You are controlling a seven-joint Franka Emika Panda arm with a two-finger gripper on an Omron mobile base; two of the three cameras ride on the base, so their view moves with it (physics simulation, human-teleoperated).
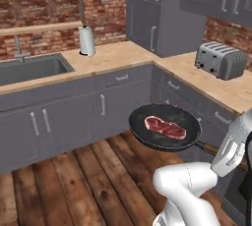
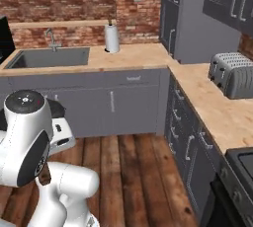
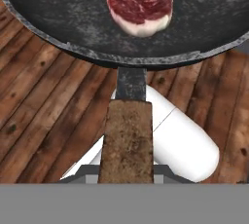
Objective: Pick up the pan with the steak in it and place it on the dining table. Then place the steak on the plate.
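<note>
Pan (image 1: 165, 127) is airborne over the wooden floor (image 1: 74, 185), well clear of the L-shaped table (image 1: 118, 55) that runs along the brick wall and down the right side. It is carried by its brown wooden handle (image 3: 127, 140), which in the hand view runs straight down to the bottom edge where the claw sits. The claw (image 1: 235, 155) is clenched on that handle; the finger tips themselves are hidden by the wood, so the contact cannot be seen directly, but the pan hangs in mid-air with nothing under it.

Steak (image 1: 165, 127) lies flat near the middle of the pan, fat edge towards the handle in the hand view. Pan looks level in the left base view. Judgement: level carriage is deliberate, since a tilt would let the meat slide to the rim.

Grip is partway along the handle, so the whole pan hangs out beyond the claw. Judgement: a long lever, prone to sag or twist in the claw if the arm swings fast.

Surroundings: sink (image 1: 29, 68) at far left, paper towel roll (image 1: 87, 41) beside it, toaster (image 1: 220, 60) on the right run of table, stove corner (image 2: 242, 164) at near right in the right base view.

Stage: pick-up done, transport under way. Placing the pan and moving the steak to the plate are not yet done.
</note>
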